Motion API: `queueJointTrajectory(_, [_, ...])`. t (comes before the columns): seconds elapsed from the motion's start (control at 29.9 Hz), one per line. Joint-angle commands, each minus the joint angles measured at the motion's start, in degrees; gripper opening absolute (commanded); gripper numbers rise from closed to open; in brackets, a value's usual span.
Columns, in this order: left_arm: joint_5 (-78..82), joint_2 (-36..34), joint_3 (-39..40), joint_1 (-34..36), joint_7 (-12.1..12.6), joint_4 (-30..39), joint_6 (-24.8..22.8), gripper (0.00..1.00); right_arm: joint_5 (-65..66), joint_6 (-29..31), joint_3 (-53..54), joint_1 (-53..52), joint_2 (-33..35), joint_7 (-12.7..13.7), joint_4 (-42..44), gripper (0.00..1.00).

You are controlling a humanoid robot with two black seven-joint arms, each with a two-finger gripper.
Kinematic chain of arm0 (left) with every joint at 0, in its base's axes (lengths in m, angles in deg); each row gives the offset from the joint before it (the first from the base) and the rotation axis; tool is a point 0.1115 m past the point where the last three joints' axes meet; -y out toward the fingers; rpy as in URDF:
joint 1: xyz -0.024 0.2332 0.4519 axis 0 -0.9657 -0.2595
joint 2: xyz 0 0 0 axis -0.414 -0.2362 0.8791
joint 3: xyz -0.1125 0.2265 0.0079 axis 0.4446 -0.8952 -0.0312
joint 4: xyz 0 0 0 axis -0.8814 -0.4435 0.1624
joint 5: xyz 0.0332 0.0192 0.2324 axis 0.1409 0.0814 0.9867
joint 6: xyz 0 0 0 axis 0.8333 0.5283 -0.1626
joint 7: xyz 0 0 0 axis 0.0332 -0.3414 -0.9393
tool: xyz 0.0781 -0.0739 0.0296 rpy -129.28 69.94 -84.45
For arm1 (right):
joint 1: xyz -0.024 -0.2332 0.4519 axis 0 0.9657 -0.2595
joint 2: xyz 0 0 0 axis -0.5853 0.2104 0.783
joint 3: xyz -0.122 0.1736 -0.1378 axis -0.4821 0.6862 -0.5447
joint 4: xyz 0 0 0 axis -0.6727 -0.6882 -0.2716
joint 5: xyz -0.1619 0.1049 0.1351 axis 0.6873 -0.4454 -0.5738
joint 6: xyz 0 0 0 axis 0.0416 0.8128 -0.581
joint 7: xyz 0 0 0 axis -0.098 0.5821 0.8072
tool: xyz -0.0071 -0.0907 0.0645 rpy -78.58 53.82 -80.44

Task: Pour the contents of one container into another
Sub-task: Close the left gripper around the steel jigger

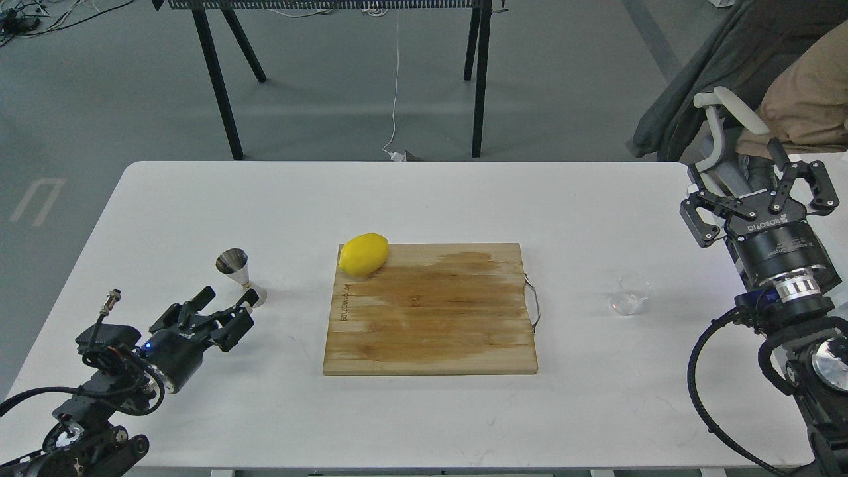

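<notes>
Nothing had yet been poured when I looked down over the white surface point(424, 199) from the head camera: the small clear glass cup point(628, 295) stood upright and untouched on the right side, well apart from the steel jigger point(238, 274), which stood on the left side with its wide cone up. Between them lay the wooden cutting board point(430, 308), darkened by a damp-looking patch across its middle, with a yellow lemon point(364, 254) resting on its far left corner. My left pincer point(228, 306) hovered just beside the jigger's base, fingers spread and gripping nothing; whether it touched the steel I could not tell. My right pincer point(758, 189) was held up at the right edge of the surface, beyond the glass cup, its fingers wide apart and empty. As I judged it, the whole job remained: grasping the jigger, carrying it across the board to the cup, and tipping it in. Whether the cup held any liquid was not clear to me.
</notes>
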Motion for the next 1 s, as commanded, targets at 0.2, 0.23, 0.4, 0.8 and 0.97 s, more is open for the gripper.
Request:
queueJointTrajectory(0.2, [0.0, 2.2, -1.3, 2.4, 0.0, -3.0, 0.0, 0.98, 0.0, 0.0, 0.0, -0.2, 0.0, 0.0, -0.1, 0.99])
queueJointTrajectory(0.23, [0.1, 2.5, -1.5, 2.5, 0.0, -3.3, 0.0, 0.98, 0.0, 0.0, 0.0, -0.1, 0.0, 0.0, -0.1, 0.99])
queueJointTrajectory(0.4, [0.0, 3.8, -2.7, 3.9, 0.0, -5.9, 0.0, 0.98, 0.0, 0.0, 0.0, -0.2, 0.0, 0.0, -0.1, 0.99])
queueJointTrajectory(0.8, [-0.3, 6.7, -4.7, 7.5, 0.0, -11.8, 0.0, 0.96, 0.0, 0.0, 0.0, -0.2, 0.0, 0.0, -0.1, 0.99])
queueJointTrajectory(0.97, [-0.4, 7.9, -4.8, 9.1, 0.0, -13.7, 0.0, 0.93, 0.0, 0.0, 0.0, -0.2, 0.0, 0.0, -0.1, 0.99])
